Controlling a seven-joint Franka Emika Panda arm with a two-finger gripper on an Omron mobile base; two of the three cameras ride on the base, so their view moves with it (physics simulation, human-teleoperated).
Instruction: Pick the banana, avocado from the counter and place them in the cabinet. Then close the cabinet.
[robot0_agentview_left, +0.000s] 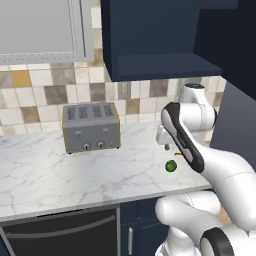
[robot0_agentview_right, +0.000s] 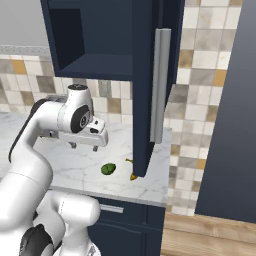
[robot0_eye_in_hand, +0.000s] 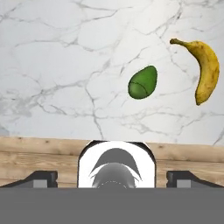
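Curved banana (robot0_eye_in_hand: 205, 70) on veined marble counter (robot0_eye_in_hand: 65, 65)

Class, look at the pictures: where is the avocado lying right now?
The avocado lies on the marble counter, apart from the banana beside it; in the right base view it sits near the counter's front edge, left of the open cabinet door.

We're in a kitchen: marble counter (robot0_agentview_left: 75, 170), toaster (robot0_agentview_left: 91, 127) on it, tiled backsplash (robot0_agentview_left: 40, 95) behind the toaster, navy cabinet (robot0_agentview_left: 150, 40) above.

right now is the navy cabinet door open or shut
Open. In the right base view the cabinet door swings out toward the camera, edge-on with its silver handle, leaving the dark interior exposed.
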